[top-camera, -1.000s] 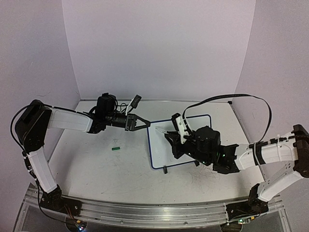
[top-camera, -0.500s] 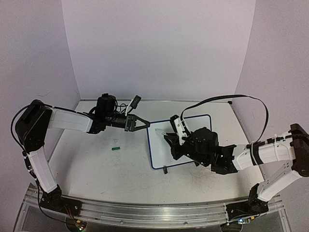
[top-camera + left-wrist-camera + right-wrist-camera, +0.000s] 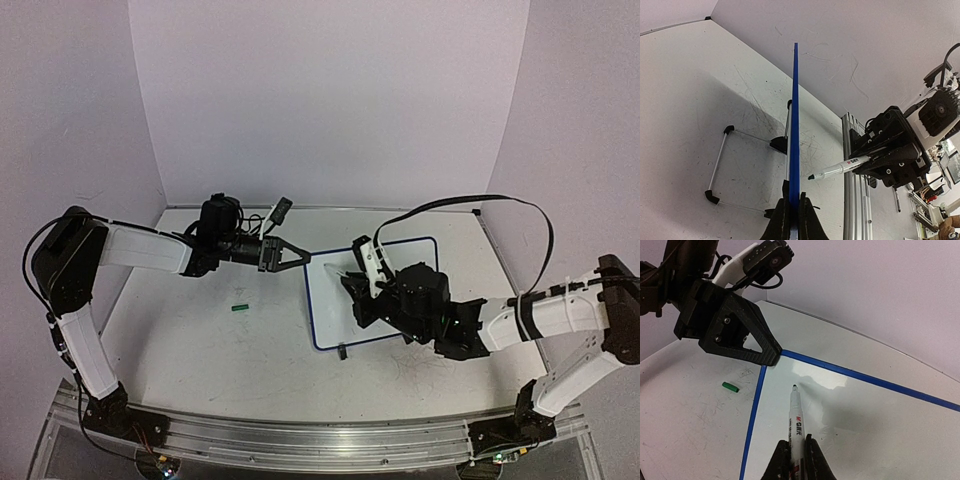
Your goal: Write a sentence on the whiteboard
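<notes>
Pinching the whiteboard [image 3: 325, 315] by its far-left corner, the left gripper [image 3: 300, 255] has its fingers pressed together on the blue frame. The board lies right of centre on the table [image 3: 180, 340], its long side running left to right. The right gripper [image 3: 792, 452] clamps a marker [image 3: 796, 415] lengthwise, tip pointing toward that pinched corner, close over the white surface

Soft, even, purple-tinted light, pale glare on the whiteboard [image 3: 855, 410] near one corner, broad soft shadow on the table [image 3: 680, 75] beside the whiteboard, overhead view slightly grainy, wrist views sharp
</notes>
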